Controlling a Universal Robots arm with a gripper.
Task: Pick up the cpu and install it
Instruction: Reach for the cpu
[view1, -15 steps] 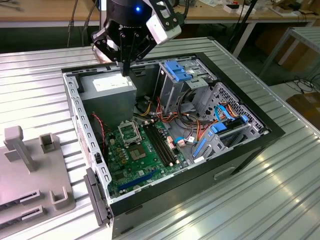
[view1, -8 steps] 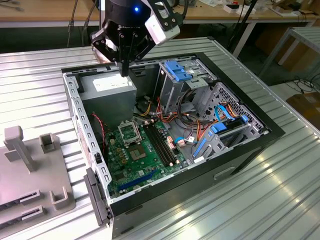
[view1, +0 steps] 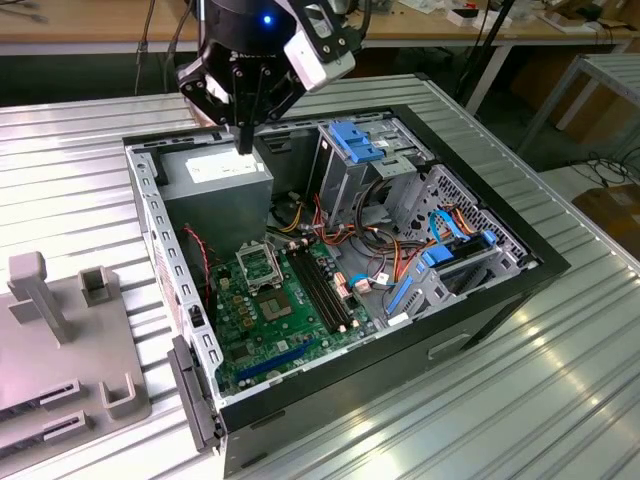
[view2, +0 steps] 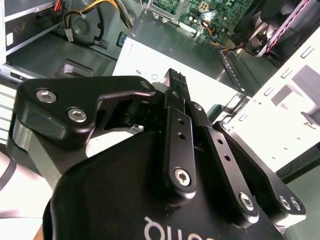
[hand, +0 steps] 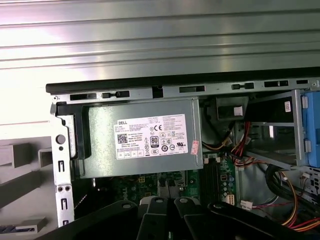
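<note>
Claw (view1: 243, 138) narrow, fingertips almost together; can't tell if anything thin is pinched between them. Cpu: can't tell its place, facing, long axis or look. Claw hangs tips-down just above the grey power supply (view1: 215, 178), near the back wall of the open case (view1: 540, 262). Socket frame (view1: 258, 268) lies on the green motherboard (view1: 300, 310), lower than the claw and well apart, with open room above it. Drive cage (view1: 355, 160) stands beside the claw. Case rests on the ribbed table (view1: 90, 150).
</note>
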